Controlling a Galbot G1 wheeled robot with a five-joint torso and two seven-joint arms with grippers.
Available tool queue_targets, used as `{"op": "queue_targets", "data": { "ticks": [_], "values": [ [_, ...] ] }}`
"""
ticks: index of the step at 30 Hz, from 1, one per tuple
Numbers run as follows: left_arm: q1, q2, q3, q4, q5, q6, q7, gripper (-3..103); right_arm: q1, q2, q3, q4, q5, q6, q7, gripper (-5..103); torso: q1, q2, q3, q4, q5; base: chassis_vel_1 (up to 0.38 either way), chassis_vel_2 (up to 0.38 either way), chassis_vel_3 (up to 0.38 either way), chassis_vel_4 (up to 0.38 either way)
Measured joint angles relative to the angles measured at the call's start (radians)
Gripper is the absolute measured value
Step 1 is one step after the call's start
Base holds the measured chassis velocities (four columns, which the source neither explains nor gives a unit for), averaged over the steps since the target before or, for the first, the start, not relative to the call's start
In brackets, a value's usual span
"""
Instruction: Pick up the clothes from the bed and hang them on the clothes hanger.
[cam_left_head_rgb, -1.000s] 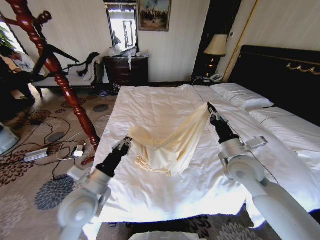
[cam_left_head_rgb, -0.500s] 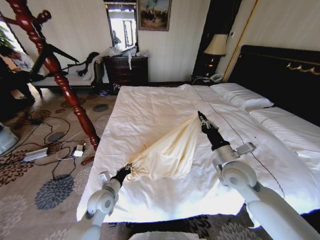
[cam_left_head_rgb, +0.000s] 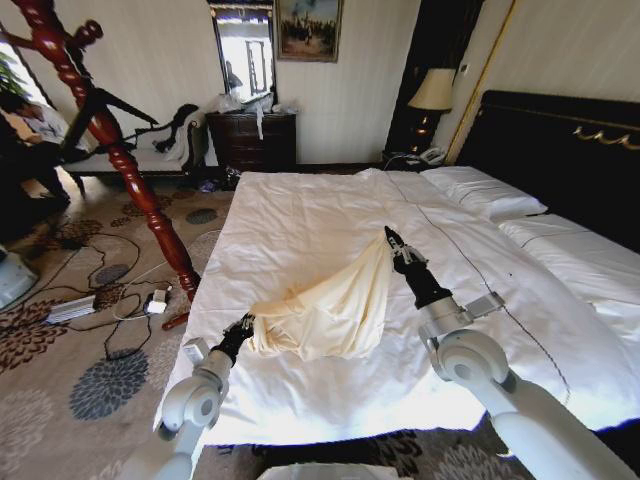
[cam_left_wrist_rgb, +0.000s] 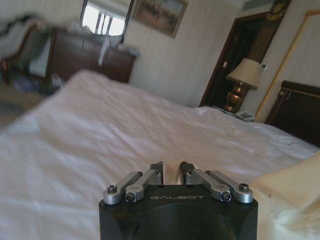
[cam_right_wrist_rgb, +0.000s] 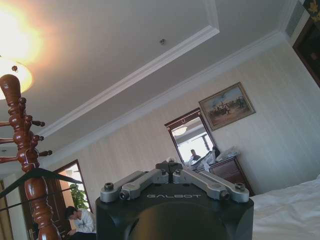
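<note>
The clothes (cam_left_head_rgb: 325, 310), a cream-yellow garment, hang bunched between my two grippers above the white bed (cam_left_head_rgb: 300, 215). My left gripper (cam_left_head_rgb: 243, 326) is opening at one end near the bed's near-left edge. In the left wrist view its fingers (cam_left_wrist_rgb: 155, 175) are slightly open around a pale strip, and the clothes (cam_left_wrist_rgb: 295, 200) trail off beside them. My right gripper (cam_left_head_rgb: 390, 240) is shut on the other end, held higher over the middle of the bed. The black clothes hanger (cam_left_head_rgb: 112, 104) hangs on the red-brown coat stand, and the clothes hanger (cam_right_wrist_rgb: 42, 173) is also in the right wrist view.
The turned-wood coat stand (cam_left_head_rgb: 130, 170) rises from the carpet left of the bed. Cables and power strips (cam_left_head_rgb: 100, 300) lie around its foot. A dark dresser (cam_left_head_rgb: 255, 140) and a lamp (cam_left_head_rgb: 432, 92) stand at the back. The black headboard (cam_left_head_rgb: 570, 150) and pillows (cam_left_head_rgb: 485, 195) are to the right.
My left gripper pulled back toward the bed's near-left edge with its end of the clothes. The right gripper moved left and nearer, so the garment bunched up between them.
</note>
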Motion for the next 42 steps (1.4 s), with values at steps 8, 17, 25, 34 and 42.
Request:
{"op": "queue_targets", "data": {
  "ticks": [8,17,25,34,42],
  "values": [
    [-0.041,-0.017,-0.045,0.12,0.2,-0.067,-0.118,44,-0.014,0.002,0.011,0.019,0.001,0.002,0.0,0,0.0,0.0,0.0,0.0001,-0.0001,0.0,0.0,0.0,0.0],
    [-0.2,-0.044,-0.064,0.267,0.113,-0.095,-0.16,82,-0.029,-0.003,0.015,0.037,0.001,0.003,-0.004,0,0.0,0.0,0.0,-0.0005,-0.0001,0.0,0.0,0.0,0.0],
    [-0.085,0.02,-0.025,0.134,0.117,-0.135,-0.005,100,-0.05,-0.004,0.029,0.041,-0.004,0.008,-0.006,0,0.0,0.0,0.0,0.0002,0.0,0.0,0.0,0.0,0.0],
    [0.018,0.052,0.122,0.129,0.472,-0.244,0.131,100,-0.04,0.01,0.02,0.04,-0.009,0.009,-0.008,0,0.0,0.0,0.0,-0.0002,0.0,0.0,0.0,0.0,0.0],
    [0.071,0.019,0.121,0.166,0.617,-0.229,0.049,103,-0.037,0.016,0.027,0.036,-0.006,0.009,-0.008,0,0.0,0.0,0.0,-0.0001,0.0,0.0,0.0,0.0,0.0]
  ]
}}
